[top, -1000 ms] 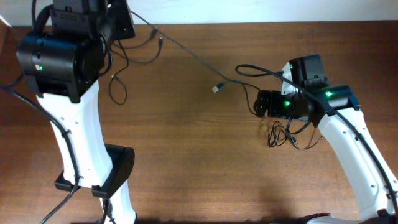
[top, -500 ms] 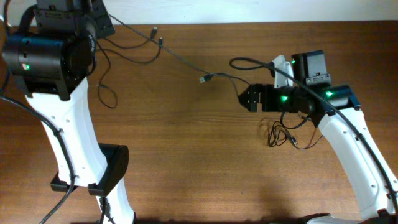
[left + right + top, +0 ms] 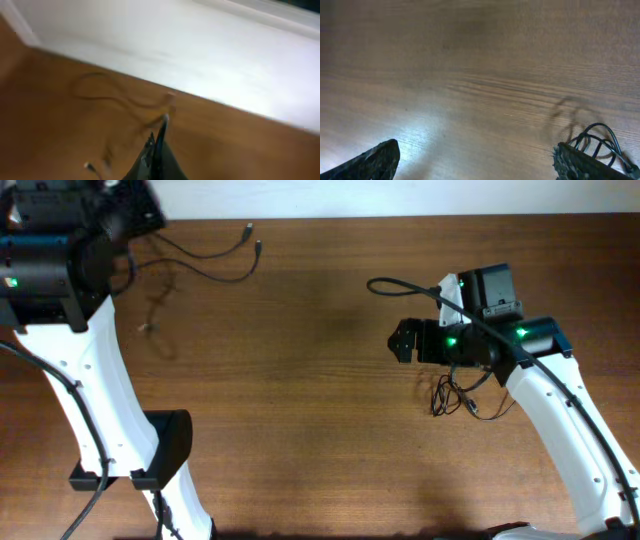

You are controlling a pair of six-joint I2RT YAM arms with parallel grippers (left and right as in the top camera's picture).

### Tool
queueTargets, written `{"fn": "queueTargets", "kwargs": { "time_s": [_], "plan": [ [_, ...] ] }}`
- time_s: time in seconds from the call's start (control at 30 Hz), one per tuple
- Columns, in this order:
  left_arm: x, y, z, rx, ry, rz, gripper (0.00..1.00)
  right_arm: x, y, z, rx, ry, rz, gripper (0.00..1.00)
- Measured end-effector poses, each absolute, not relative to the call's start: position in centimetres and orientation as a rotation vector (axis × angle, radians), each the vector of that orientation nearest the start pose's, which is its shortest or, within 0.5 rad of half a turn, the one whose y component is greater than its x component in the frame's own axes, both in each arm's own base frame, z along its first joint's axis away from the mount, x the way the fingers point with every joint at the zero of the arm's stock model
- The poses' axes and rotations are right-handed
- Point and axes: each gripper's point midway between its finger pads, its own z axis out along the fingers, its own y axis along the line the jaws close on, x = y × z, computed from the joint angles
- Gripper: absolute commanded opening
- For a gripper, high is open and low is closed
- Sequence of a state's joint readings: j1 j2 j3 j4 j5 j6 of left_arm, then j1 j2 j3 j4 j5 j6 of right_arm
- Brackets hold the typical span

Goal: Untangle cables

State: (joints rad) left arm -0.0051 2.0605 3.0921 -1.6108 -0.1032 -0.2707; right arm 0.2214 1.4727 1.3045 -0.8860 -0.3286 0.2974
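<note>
Cables (image 3: 452,395): L gripper (image 3: 160,135) pinched on one, R gripper (image 3: 477,160) wide apart, empty.

Left wrist view: motion blur smears the cables (image 3: 115,97) into faint streaks. The left gripper (image 3: 161,131) has its fingers together; any cord between them cannot be resolved. Overhead: the left arm (image 3: 60,250) is blurred and cropped at the top-left corner. Right wrist view: the bottom edge crops the right gripper (image 3: 477,161) and the knot (image 3: 597,142).

On the surface (image 3: 320,440), the cable knot (image 3: 452,398) lies just beside the right arm (image 3: 545,395); the loose cable (image 3: 257,250) lies far to the knot's left, near the back edge.
</note>
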Motion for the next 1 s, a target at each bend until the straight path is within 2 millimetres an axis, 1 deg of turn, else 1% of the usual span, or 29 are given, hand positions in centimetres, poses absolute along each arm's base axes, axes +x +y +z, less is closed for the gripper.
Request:
{"fn": "queueTargets", "kwargs": {
  "time_s": [0.03,0.07,0.13,0.27,0.37,0.53,0.6,0.73,0.87,0.93,1.0],
  "plan": [
    [42.4,-2.8,45.6,-0.088,2.142,-0.265,0.0,34.5,14.0,19.4,-0.026,2.636,0.659,0.98],
    [42.1,-4.7,45.8,0.011,2.142,-0.361,0.0,35.0,14.8,20.0,-0.048,2.595,0.717,0.98],
    [41.3,-6.5,45.7,0.101,2.151,-0.462,0.0,35.4,15.7,20.8,-0.074,2.555,0.782,0.98],
    [39.9,-9.7,46.3,0.247,2.127,-0.65,0.0,34.8,16.3,20.9,-0.092,2.565,0.845,0.98],
    [39.4,-10.8,46.6,0.295,2.113,-0.713,0.0,34.6,16.6,20.7,-0.097,2.574,0.866,0.98],
    [38.5,-12.8,46.9,0.368,2.096,-0.793,0.0,34.9,17.8,18.8,-0.12,2.624,0.879,0.98],
    [38.3,-13.3,47.0,0.382,2.093,-0.809,0.0,35.1,18.2,18.7,-0.133,2.617,0.882,0.98],
    [38.2,-13.4,47.0,0.385,2.092,-0.815,0.0,35.7,19.3,19.5,-0.178,2.558,0.912,0.98],
    [38.1,-13.5,47.1,0.389,2.09,-0.824,0.0,35.3,20.5,19.7,-0.223,2.549,0.92,0.98],
    [38.1,-13.5,47.1,0.391,2.089,-0.828,0.0,34.7,21.0,18.9,-0.24,2.584,0.882,0.98],
    [38.1,-13.5,47.1,0.39,2.089,-0.833,0.0,34.2,21.4,17.5,-0.249,2.636,0.831,0.98]
  ]
}}
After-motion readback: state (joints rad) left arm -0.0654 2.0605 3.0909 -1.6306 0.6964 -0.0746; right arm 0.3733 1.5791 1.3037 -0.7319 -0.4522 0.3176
